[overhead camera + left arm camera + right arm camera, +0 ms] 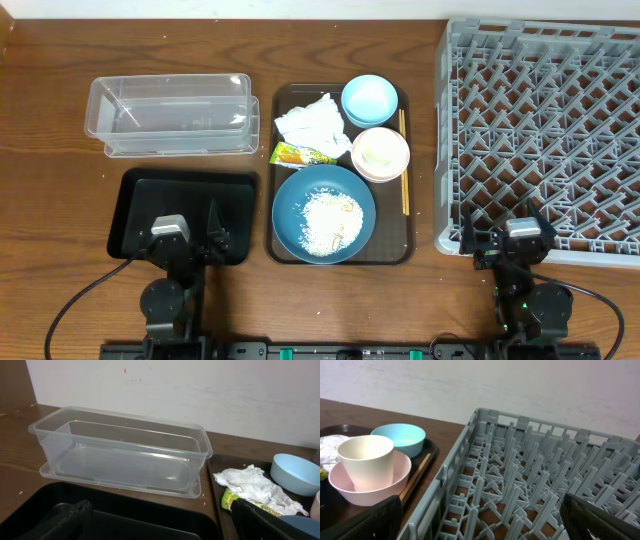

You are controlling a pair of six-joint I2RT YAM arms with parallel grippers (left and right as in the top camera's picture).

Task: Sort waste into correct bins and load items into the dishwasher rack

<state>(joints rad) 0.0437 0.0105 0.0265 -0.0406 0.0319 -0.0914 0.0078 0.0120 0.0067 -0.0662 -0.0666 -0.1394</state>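
Observation:
A brown serving tray holds a crumpled white tissue (312, 123), a green-and-yellow wrapper (298, 154), a dark-blue bowl (290, 200) with rice (330, 222), a light-blue bowl (369, 99), and a pink bowl (400, 165) with a white cup (378, 150) in it. Chopsticks (404, 170) lie along the tray's right side. The clear tub (170, 115) stands at the back left, with the black tray (140, 200) in front of it. The grey rack (445, 150) is at the right. My left gripper (190, 240) is open over the black tray. My right gripper (507, 245) is open at the rack's front edge.
The brown serving tray (408, 240) sits between the bins and the rack. A white wall stands behind the table in the wrist views. The table's front edge is just behind both arm bases.

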